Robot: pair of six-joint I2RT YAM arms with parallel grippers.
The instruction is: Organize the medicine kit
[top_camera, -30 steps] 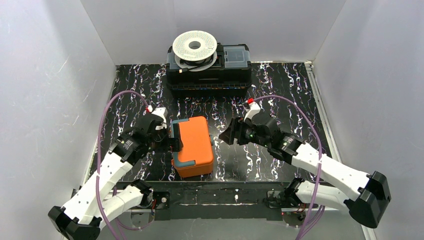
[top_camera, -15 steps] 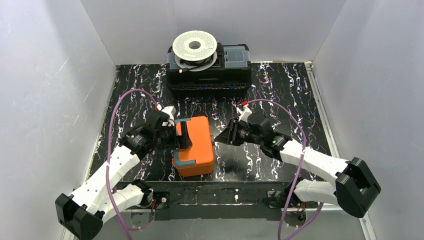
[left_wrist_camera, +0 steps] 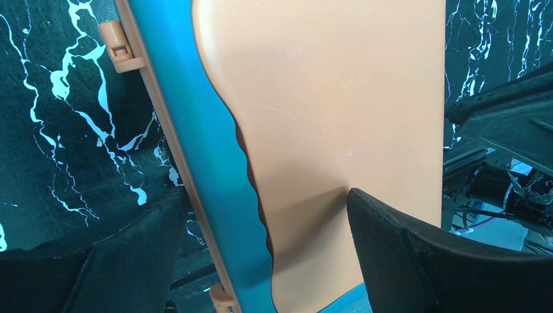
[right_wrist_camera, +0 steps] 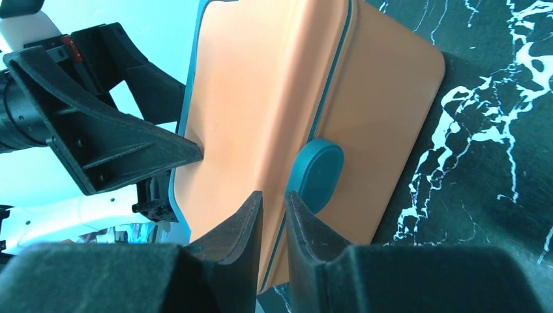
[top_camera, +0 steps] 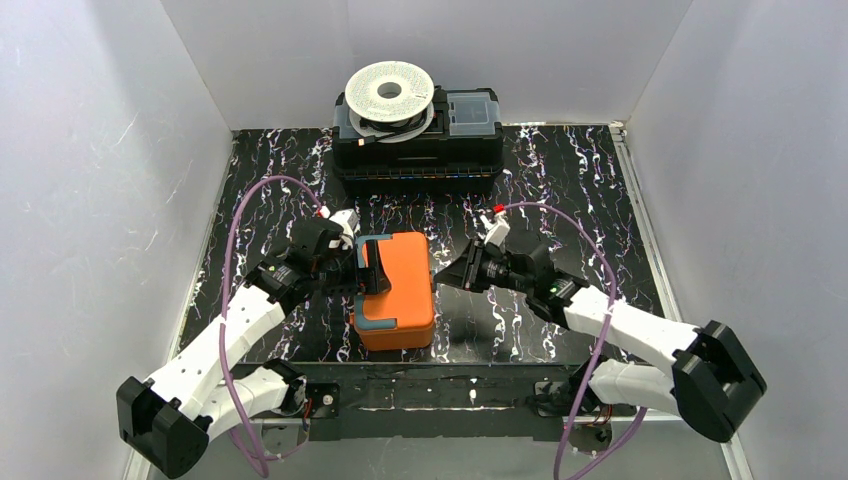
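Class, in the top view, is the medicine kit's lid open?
No, the medicine kit lies shut, its orange lid flat on the base.

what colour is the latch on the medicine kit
Teal latch on the orange medicine kit; clearest in right wrist view.

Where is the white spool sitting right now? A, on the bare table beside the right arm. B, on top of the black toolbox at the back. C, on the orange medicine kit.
B: the top view shows the white spool lying flat on the left part of the black toolbox at the table's far edge.
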